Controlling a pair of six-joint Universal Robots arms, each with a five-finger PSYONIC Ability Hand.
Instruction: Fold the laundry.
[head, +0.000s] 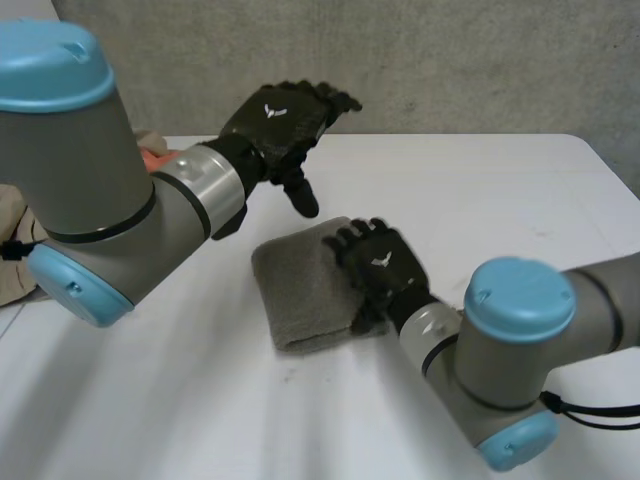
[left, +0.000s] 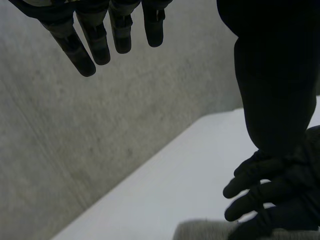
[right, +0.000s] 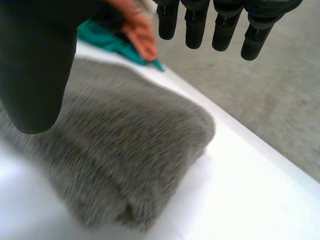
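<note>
The folded grey towel lies mid-frame on the white table, the right hand, fingers straight, apparently resting on its right edge, while the left hand hangs in the upper centre with fingers loosely spread.

Grey towel mid-table, open table beyond

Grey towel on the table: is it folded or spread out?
Folded. The grey towel lies as a thick, compact bundle with a rounded, doubled edge, one end under the right hand.
</note>
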